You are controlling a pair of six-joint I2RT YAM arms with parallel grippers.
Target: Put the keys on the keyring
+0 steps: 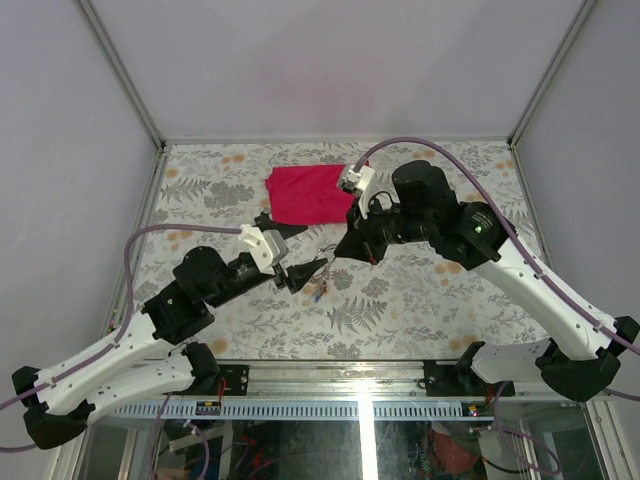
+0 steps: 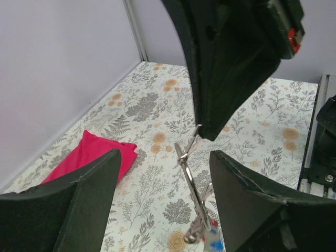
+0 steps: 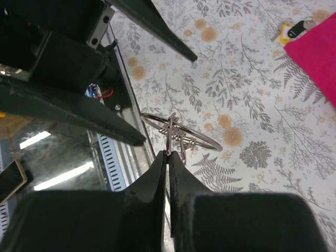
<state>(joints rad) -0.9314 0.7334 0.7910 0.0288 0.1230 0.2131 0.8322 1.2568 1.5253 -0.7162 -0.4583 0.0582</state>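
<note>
R tool pinches keyring; L tool open, jaws either side.

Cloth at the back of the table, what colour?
Plain red, leaning pink. The cloth shows best in the top external view.

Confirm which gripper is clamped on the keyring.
The right gripper, fingers pinched shut on the keyring. The left gripper is open, fingers spread either side of the ring without touching.
</note>
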